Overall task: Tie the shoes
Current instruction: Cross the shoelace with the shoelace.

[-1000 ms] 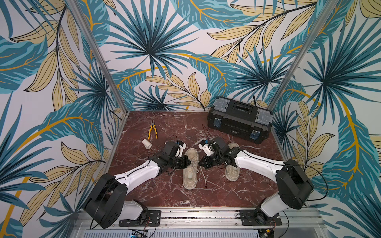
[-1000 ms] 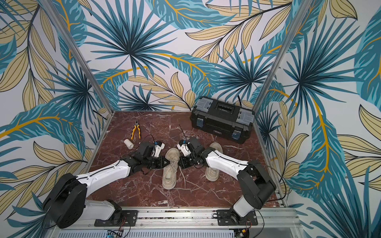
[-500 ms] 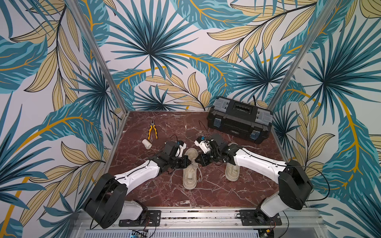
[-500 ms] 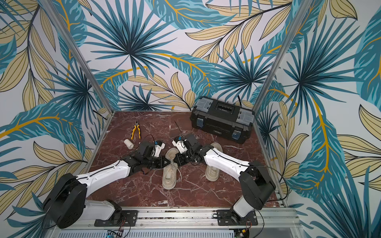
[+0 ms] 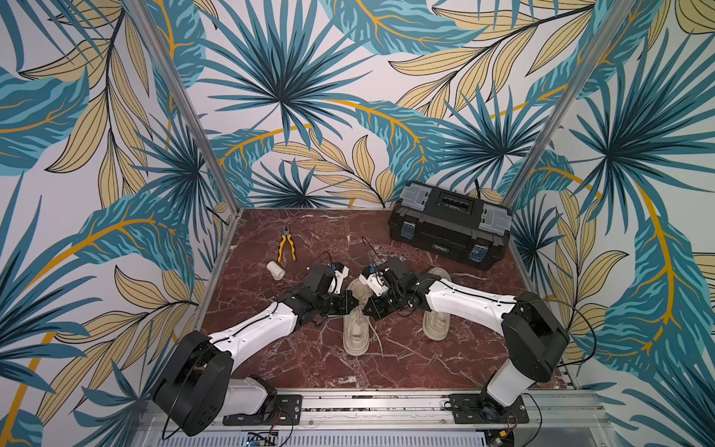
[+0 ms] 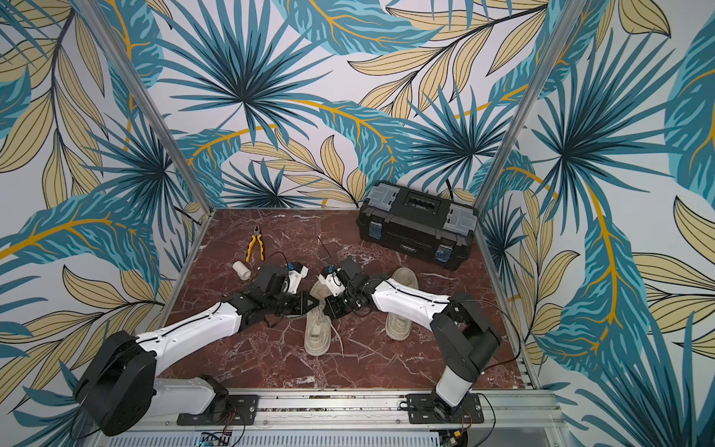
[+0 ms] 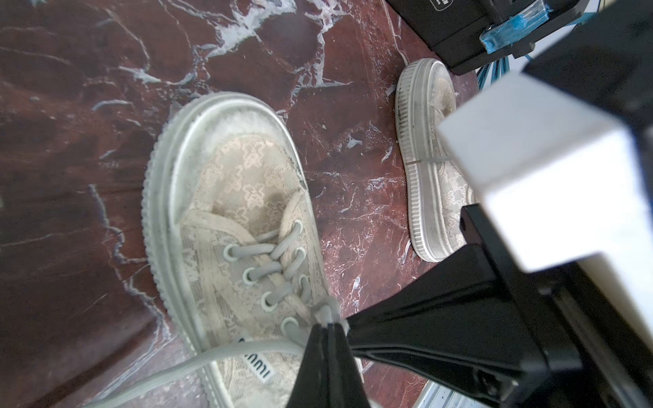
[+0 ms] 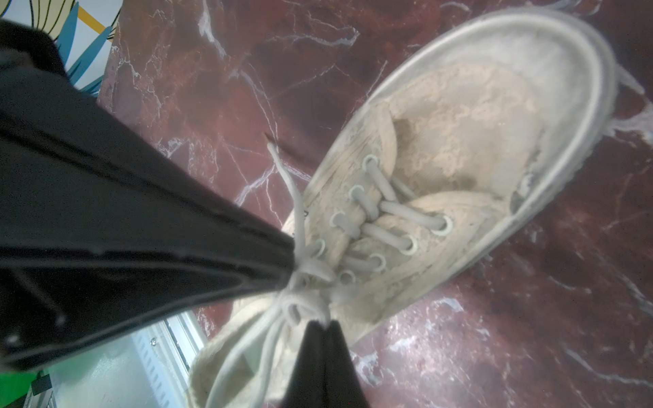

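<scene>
Lying at the middle of the worktop (image 5: 309,360), toe to the back edge: one low-top shoe (image 5: 356,334), beige lace-patterned fabric, stained, with a thick pale ridged rubber sole and a rounded toe cap. It has metal-ringed eyelets and a small white tab with dark lettering near the top.

Its round, pale grey-beige laces (image 7: 212,356) are crossed through the eyelets and gathered into a knot at the top. One loose end trails on the marble beside the sole.

The second shoe (image 5: 436,329) is the same make. It stands parallel, nearer the right edge, partly under the right arm.

The left gripper (image 7: 328,326) has black tapered fingers pressed flat together, pinching the laces at the knot.

The right gripper (image 8: 323,325) has the same fingers, likewise closed tight on the laces. The tips of the two grippers nearly meet over the shoe's throat.

A black moulded-plastic toolbox (image 5: 449,228) with grey lid panels and translucent blue latches sits in the back right corner.

Pliers (image 5: 287,247) with yellow-and-black grips lie in the back left part of the worktop.

A small white cylinder (image 5: 275,269) lies on its side just in front of the pliers.

The worktop is polished red-brown marble with white veins. An aluminium rail (image 5: 367,402) carrying both arm bases runs along its front edge.

The walls (image 5: 278,96) are white panels printed with teal and tan palm leaves, joined by slanting aluminium posts (image 5: 185,108).
</scene>
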Motion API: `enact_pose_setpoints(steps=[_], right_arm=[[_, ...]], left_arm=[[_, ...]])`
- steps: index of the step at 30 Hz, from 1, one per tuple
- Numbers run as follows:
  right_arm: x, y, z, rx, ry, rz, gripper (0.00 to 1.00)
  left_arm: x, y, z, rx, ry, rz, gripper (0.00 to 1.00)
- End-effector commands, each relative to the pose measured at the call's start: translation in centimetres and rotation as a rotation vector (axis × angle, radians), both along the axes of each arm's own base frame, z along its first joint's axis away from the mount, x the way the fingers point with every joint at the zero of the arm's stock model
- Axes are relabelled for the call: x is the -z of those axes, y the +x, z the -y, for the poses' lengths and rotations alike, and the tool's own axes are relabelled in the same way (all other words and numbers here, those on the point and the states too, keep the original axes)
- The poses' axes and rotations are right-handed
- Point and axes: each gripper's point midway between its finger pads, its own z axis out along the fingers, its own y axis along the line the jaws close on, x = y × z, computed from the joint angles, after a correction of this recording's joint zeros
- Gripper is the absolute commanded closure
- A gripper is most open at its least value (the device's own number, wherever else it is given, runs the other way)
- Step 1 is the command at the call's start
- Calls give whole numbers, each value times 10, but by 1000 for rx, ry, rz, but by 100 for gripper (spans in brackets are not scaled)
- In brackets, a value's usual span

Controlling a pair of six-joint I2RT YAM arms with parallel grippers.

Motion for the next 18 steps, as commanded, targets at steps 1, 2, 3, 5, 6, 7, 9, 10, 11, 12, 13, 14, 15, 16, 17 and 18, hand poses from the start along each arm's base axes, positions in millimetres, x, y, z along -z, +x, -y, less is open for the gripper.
enact_pose_setpoints(steps=[1, 2, 3, 5, 6, 7, 9, 10, 11, 12, 13, 14, 15, 16, 17, 18], right_arm=[[5, -1, -2, -9, -16, -3, 100], [5, 0, -2, -9, -13, -1, 100], [5, 0, -3, -7, -12, 0, 100], [4, 0, -4, -8, -5, 1, 100], [3, 0, -5, -7, -3, 3, 100], [3, 1, -5, -7, -3, 2, 100], [3, 2, -6, -6, 0, 1, 100], [3, 2, -6, -6, -1, 0, 100], [3, 2, -6, -6, -1, 0, 100], [3, 2, -6, -6, -1, 0, 100], [2, 2, -7, -7, 0, 2, 100], [2, 2, -6, -7, 0, 2, 100], [1, 2, -7, -6, 1, 4, 100], [0, 2, -7, -8, 2, 5, 100], [0, 3, -7, -7, 0, 5, 100], [0, 3, -7, -6, 0, 5, 100]], left_arm=[[-6, -2, 1, 7, -27, 20, 100], [-6, -2, 1, 10, -31, 21, 100], [-7, -2, 2, 12, -33, 22, 100], [-7, -3, 4, 19, -37, 24, 100], [-7, -3, 5, 23, -38, 24, 100], [-7, -3, 5, 26, -37, 23, 100], [-7, -4, 7, 33, -39, 24, 100], [-8, -4, 8, 35, -40, 27, 100], [-8, -5, 8, 39, -39, 27, 100], [-9, -5, 9, 41, -39, 30, 100], [-8, -5, 9, 43, -38, 30, 100], [-8, -6, 9, 45, -38, 29, 100], [-9, -6, 10, 47, -37, 32, 100], [-9, -6, 10, 51, -36, 33, 100], [-9, -6, 11, 54, -36, 33, 100], [-9, -7, 12, 60, -34, 34, 100]])
